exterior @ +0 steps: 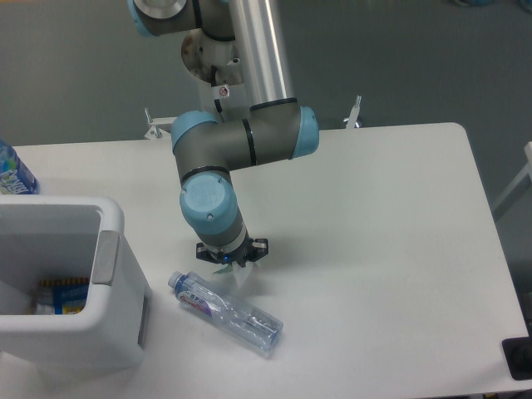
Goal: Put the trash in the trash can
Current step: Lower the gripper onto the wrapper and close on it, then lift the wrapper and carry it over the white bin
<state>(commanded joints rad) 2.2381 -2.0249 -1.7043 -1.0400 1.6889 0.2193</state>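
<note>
The trash can (108,249) stands well left of the hand (232,264). The crushed bottle (224,312) lies on the worktop (374,249) just below the hand, whose finger spread I cannot tell. Probably light, springy, slippery; grip across its crumpled middle.

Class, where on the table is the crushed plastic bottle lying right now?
The crushed bottle lies on its side near the table's front edge, just right of the white trash can, with the claw just beyond it.
</note>
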